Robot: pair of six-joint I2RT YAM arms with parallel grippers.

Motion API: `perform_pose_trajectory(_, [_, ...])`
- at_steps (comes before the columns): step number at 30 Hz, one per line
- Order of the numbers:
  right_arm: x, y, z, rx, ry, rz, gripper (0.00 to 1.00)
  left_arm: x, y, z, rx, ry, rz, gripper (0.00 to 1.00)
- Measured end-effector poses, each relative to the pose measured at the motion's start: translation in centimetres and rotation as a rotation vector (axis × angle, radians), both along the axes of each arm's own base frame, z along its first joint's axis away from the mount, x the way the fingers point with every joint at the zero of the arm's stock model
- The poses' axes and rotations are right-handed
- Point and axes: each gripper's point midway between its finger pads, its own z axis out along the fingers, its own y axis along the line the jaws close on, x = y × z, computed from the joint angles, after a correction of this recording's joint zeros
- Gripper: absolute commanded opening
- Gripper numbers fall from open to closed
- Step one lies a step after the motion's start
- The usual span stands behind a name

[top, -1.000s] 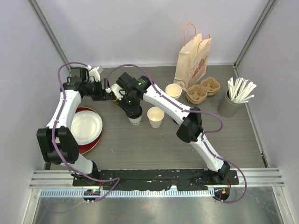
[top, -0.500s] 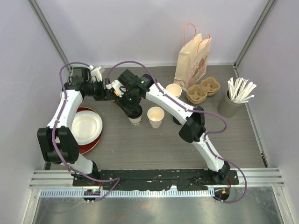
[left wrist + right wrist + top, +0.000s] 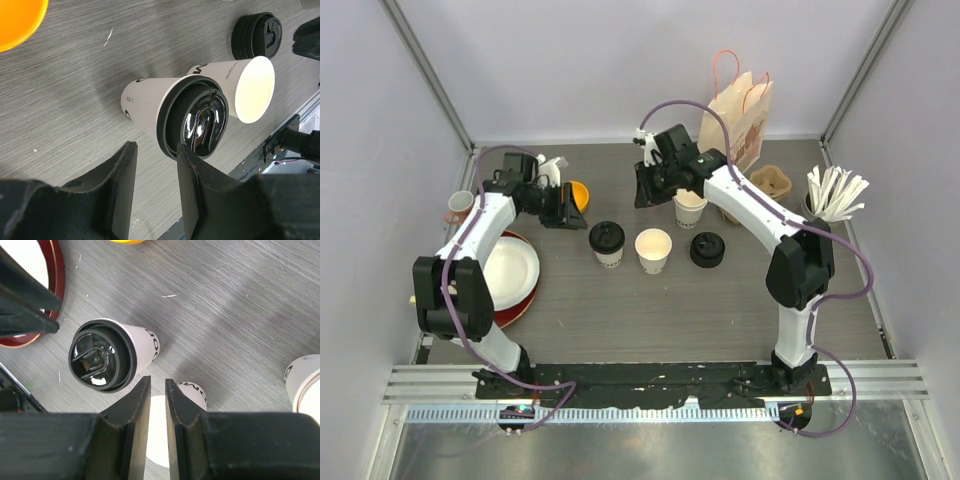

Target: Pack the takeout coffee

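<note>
**Item:** takeout coffee, on the table (image 3: 620,310).
- **Location:** lidded cup (image 3: 607,243) and open cup (image 3: 653,250) stand mid-table, with a loose black lid (image 3: 707,250) near the open cup.
- **Left pincer** (image 3: 156,150): partly open, empty, left of the lidded cup.
- **Right pincer** (image 3: 157,382): barely parted, empty, hovering behind the cups.
- **Step, judged:** lidding.
- **Next:** close in on the lidded cup with both pincers, later pick up the loose lid, press it squarely onto the open cup, then load the paper bag (image 3: 732,130).

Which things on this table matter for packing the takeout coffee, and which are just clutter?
For the job: lidded cup, open cup, loose lid, cup carrier, paper bag.
Lying about: orange bowl, red plate, pink cup, stirrer holder.
</note>
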Motion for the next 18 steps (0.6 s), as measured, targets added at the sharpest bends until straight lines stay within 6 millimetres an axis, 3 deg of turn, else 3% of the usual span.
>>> perform_pose_trajectory(3, [0.7,-0.2,-0.9,0.031,0.031,-0.033,0.22,0.0,-0.1,-0.1,-0.001,0.006,0.003,0.4])
perform_pose_trajectory(11, [-1.0,3.3,-2.5,0.103,0.114,0.042,0.23,-0.6,-0.5,-0.9,-0.036,0.048,0.003,0.39])
perform_pose_trajectory(18, [-1.4,3.0,-4.7,0.085,0.167,0.035,0.23,-1.2,-1.0,-2.3,-0.066,0.122,0.0,0.39])
